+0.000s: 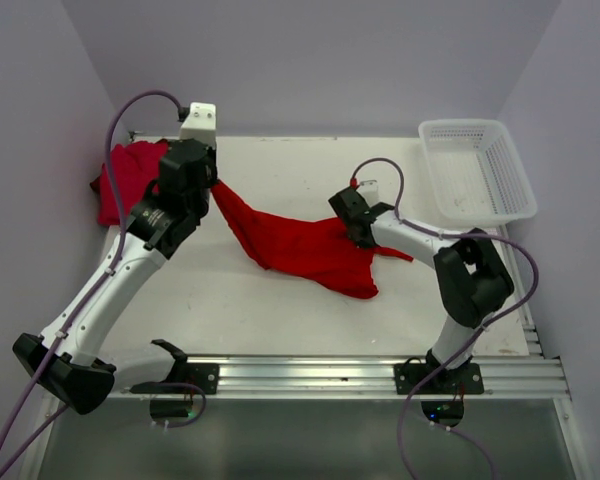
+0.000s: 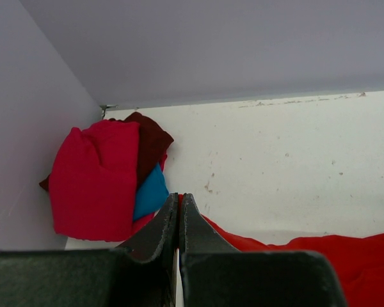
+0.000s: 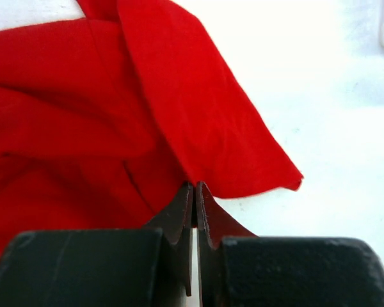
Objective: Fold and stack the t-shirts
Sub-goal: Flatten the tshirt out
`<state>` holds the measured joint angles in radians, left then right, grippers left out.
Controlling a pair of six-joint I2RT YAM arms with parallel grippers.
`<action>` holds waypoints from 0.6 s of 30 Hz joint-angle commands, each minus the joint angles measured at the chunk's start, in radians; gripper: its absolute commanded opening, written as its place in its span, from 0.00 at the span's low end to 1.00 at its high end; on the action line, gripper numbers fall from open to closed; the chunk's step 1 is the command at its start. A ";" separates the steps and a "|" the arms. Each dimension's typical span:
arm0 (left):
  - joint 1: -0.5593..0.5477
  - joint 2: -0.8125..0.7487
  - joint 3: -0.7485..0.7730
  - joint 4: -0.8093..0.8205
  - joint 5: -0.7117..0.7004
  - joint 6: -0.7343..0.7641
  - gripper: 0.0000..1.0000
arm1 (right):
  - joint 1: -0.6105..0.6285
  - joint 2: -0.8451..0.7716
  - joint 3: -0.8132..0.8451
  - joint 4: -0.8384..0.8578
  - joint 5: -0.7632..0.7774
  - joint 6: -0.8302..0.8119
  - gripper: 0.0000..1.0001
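Observation:
A large bright red t-shirt lies stretched across the middle of the table. My left gripper is shut on its left end, with a sliver of red cloth between the fingertips in the left wrist view. My right gripper is shut on the shirt's right edge, as the right wrist view shows. A pile of folded t-shirts sits at the back left corner: a red one on top, a dark maroon one and a teal-blue one.
A white plastic mesh basket stands at the back right corner. Grey walls close the table on the left, back and right. A metal rail runs along the near edge between the arm bases.

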<state>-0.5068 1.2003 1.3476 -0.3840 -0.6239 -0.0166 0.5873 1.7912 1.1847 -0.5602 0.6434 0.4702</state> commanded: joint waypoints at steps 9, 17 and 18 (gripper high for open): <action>-0.012 -0.035 -0.002 0.036 -0.013 -0.013 0.00 | 0.013 -0.647 -0.048 0.062 0.114 -0.074 0.00; -0.015 -0.073 0.015 0.040 -0.091 0.012 0.00 | 0.013 -0.808 -0.016 -0.001 0.347 -0.087 0.00; -0.015 -0.080 0.018 0.042 -0.105 0.012 0.00 | 0.013 -0.812 -0.017 -0.004 0.392 -0.084 0.00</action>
<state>-0.5144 1.1706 1.3434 -0.3832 -0.6628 -0.0143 0.5976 0.9840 1.1381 -0.5323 0.8581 0.3882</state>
